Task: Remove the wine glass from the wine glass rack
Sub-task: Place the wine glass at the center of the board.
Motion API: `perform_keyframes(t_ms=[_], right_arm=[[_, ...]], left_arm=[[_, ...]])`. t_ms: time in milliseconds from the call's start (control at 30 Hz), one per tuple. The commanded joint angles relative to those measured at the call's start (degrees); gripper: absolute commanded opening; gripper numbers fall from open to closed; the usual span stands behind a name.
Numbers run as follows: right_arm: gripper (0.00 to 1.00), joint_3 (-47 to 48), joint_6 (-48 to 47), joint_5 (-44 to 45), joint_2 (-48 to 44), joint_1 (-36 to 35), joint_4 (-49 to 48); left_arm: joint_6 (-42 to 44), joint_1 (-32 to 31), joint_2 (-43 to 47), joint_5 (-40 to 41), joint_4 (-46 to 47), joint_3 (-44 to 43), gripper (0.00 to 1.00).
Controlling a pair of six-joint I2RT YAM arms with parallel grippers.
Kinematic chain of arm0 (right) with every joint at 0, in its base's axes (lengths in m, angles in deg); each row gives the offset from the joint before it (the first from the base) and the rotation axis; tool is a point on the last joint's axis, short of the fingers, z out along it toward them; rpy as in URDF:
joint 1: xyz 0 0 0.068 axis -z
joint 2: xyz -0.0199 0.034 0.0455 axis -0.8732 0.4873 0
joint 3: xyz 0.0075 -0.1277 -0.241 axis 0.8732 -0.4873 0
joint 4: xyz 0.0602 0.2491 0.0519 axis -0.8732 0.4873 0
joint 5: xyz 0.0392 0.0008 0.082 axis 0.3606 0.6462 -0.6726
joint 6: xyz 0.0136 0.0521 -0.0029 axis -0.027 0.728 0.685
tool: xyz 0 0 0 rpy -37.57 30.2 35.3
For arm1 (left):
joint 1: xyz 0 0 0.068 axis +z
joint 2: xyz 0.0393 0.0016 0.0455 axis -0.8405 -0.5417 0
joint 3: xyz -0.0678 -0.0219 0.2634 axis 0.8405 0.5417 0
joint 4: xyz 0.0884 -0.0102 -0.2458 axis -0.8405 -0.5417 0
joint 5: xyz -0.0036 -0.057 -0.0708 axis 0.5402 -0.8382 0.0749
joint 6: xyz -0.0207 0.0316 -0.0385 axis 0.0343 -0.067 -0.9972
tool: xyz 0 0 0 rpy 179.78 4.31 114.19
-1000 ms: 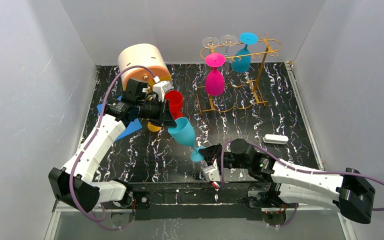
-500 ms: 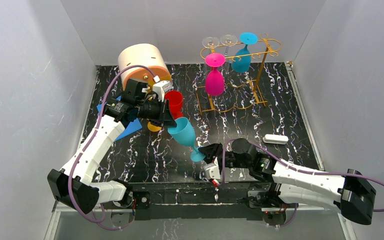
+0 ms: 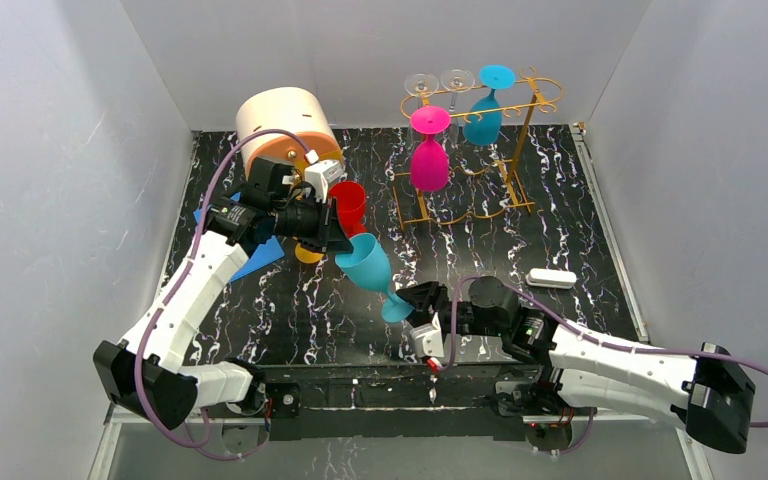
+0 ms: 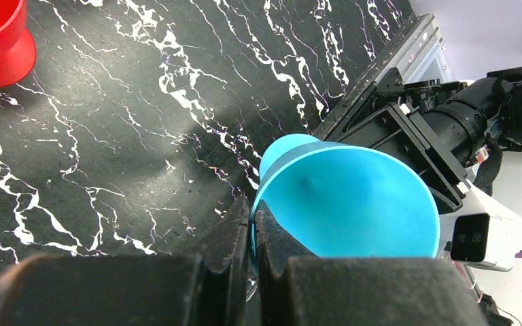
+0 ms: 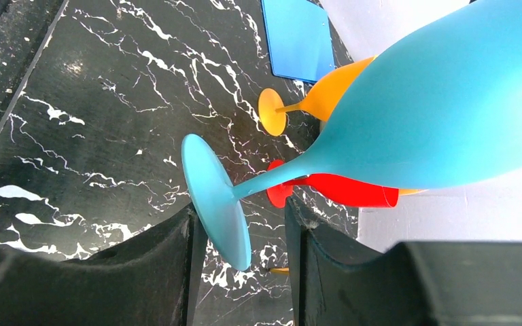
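Observation:
A light-blue wine glass hangs tilted in the air over the table's near middle, its foot towards the right arm. My left gripper is shut on the bowl's rim, one finger inside and one outside. My right gripper is open, with the glass's foot in the gap close to the left finger; the other finger stands apart from it. The golden wine glass rack stands at the back, with a pink glass, a blue glass and two clear glasses hanging on it.
A peach cylinder stands at the back left. Under the left arm are a red cup, an orange glass standing upright and a blue card. A small white bar lies to the right.
My right gripper has opened, so its fingers now stand apart around the glass's foot, and the right arm has shifted slightly. The left gripper and the glass have stayed where they were.

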Motion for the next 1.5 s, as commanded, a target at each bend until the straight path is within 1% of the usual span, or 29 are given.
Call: perform_keyframes(t_ms=[0,267,700,800,933,1000,1100,1200,1333,1367,1467], right_arm=[[0.52,0.8,1.5,-2.0,-1.5,-0.1,-3.0],[0.52,-0.2,3.3,-1.1,-2.9,-0.1,-2.0],[0.55,-0.2,3.7,-1.6,-3.7,-0.1,1.9],[0.55,-0.5,3.7,-1.6,-3.6,0.0,2.6],[0.56,-1.4,4.7,0.0,-4.7,-0.1,3.2],[0.56,-2.7,7.2,1.1,-6.2,0.0,0.6],[0.57,-5.9,10.0,1.3,-9.7,0.0,-5.4],[0.57,-8.7,13.7,3.6,-12.3,-0.1,-10.1],[0.56,-10.2,23.2,8.5,-13.5,0.0,-14.6],[0.57,-10.6,25.4,9.3,-13.7,0.0,-15.6],[0.61,-11.3,35.0,15.8,-12.9,0.0,-19.6]], left_arm=[[0.2,-0.1,2.0,-0.6,0.0,-2.1,0.0],[-0.5,-0.1,2.7,1.0,1.2,-2.9,0.0],[-1.1,-0.1,2.8,0.2,1.9,-3.3,0.0],[-1.2,-0.1,4.1,5.2,2.5,-3.3,0.0],[-1.1,-0.1,6.1,14.8,2.3,-1.4,0.0],[-1.3,-0.1,6.4,17.3,2.0,-0.3,0.0],[-0.6,-0.1,6.4,17.9,2.7,1.9,0.0],[0.4,-0.1,6.0,19.4,2.5,3.4,0.0],[0.8,-0.1,5.7,26.0,2.1,5.4,0.0],[0.3,-0.1,5.9,27.7,2.9,6.5,0.0],[-1.4,-0.1,5.6,31.4,5.4,9.5,0.0]])
